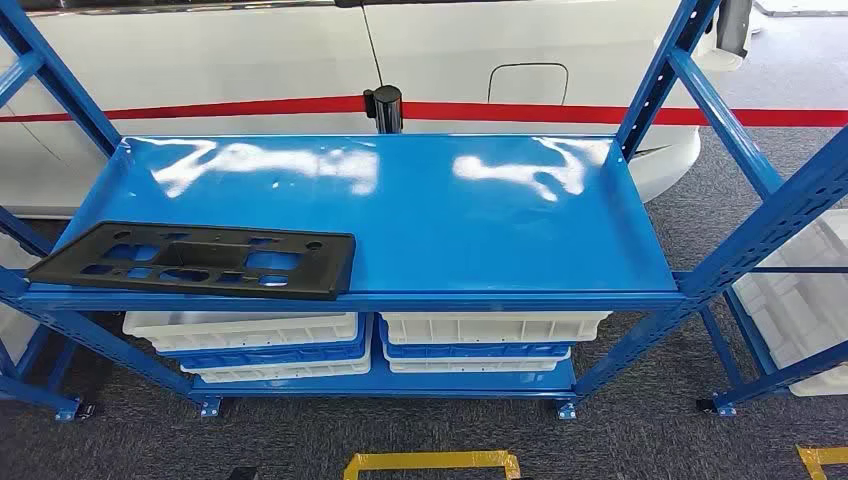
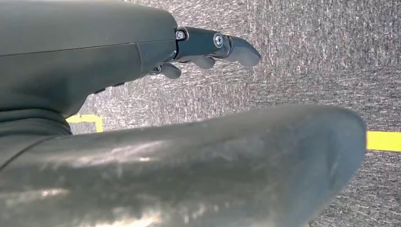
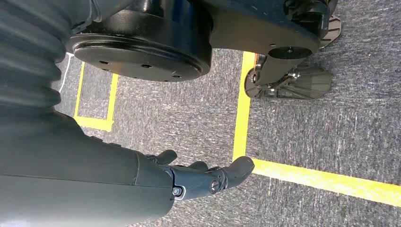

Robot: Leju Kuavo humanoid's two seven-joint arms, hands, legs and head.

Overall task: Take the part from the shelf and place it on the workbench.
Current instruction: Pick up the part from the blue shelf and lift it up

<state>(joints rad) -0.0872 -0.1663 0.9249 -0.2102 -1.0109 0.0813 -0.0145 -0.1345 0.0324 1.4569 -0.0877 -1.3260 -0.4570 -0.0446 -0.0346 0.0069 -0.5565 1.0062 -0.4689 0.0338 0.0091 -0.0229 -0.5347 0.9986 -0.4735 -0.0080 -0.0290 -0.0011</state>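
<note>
Lying shelved, part (image 1: 195, 260), unheld.

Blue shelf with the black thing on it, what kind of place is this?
Probably a car factory or workshop. The blue shelf holds a black part, white bins are stacked below, a white car stands behind, and yellow tape marks the floor.

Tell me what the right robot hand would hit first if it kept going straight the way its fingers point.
Likely the grey carpet floor near the yellow tape line; the right robot hand hangs empty above it, though depth is unclear.
</note>
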